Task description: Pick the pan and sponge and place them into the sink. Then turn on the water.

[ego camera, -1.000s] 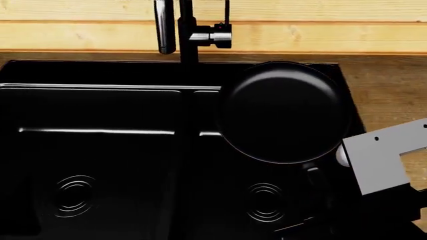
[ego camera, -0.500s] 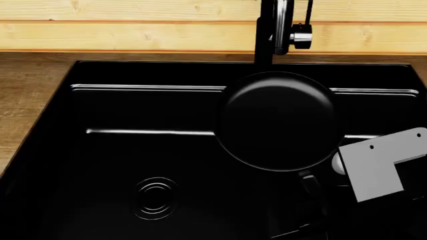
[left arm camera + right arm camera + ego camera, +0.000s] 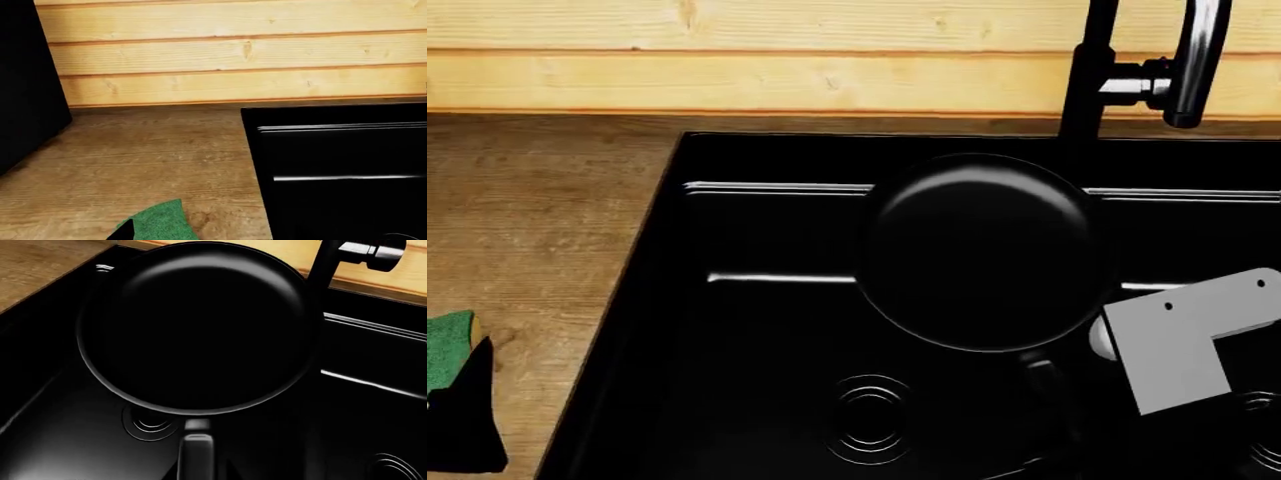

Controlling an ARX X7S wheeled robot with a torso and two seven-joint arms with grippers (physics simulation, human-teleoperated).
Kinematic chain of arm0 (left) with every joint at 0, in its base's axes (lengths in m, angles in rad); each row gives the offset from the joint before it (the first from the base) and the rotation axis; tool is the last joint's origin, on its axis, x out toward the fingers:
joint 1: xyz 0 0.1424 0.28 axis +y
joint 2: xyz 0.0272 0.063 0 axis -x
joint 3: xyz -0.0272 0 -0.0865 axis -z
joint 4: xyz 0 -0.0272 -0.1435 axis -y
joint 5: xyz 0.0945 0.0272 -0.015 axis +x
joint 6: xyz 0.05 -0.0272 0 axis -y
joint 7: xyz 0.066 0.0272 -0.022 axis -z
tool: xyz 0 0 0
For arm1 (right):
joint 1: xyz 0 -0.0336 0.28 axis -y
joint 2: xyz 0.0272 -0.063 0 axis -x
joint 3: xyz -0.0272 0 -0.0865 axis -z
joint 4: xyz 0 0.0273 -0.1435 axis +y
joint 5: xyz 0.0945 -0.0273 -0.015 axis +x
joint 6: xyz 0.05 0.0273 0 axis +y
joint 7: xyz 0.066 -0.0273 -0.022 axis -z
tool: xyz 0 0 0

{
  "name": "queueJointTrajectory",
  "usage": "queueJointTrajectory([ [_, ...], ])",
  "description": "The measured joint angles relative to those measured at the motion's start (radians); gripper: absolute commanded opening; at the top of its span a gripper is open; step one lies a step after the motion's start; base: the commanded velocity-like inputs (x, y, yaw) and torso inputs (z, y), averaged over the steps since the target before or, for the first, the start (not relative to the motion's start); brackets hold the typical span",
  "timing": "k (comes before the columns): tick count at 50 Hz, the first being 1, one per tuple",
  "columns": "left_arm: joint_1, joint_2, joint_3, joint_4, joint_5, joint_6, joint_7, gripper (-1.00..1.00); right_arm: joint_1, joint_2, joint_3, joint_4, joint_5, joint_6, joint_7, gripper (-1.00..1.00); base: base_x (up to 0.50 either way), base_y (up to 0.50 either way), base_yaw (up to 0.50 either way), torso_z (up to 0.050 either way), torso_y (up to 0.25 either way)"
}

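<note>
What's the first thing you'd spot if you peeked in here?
A round black pan hanging over the big black sink, held by its handle from the right arm's side. Behind it a tall dark faucet rises against the pale wood wall. Far left, a green sponge lies on the wooden counter.

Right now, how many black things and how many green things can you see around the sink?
Black: 3, the pan, the sink and the faucet.
Green: 1, the sponge on the wooden counter.
Total: 4.
</note>
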Motion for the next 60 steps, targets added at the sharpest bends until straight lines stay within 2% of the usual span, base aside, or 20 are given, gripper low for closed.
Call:
queueJointTrajectory([
  [16,-0.006,0.002,0.009,0.002,-0.007,-0.003,-0.006,1.00,0.082,-0.063,-0.076,0.090,-0.069,0.044,-0.063,-1.00,0.00,0.00,0.00,0.000,0.002],
  [35,0.001,-0.002,0.007,-0.002,-0.010,0.005,-0.007,1.00,0.264,-0.248,-0.302,0.369,-0.291,0.059,-0.341,-1.00,0.00,0.00,0.00,0.001,0.002],
  [60,0.015,-0.008,0.000,-0.008,-0.013,0.019,-0.006,1.00,0.330,-0.409,-0.496,0.654,-0.501,-0.047,-0.609,-1.00,0.00,0.00,0.00,0.001,0.001],
])
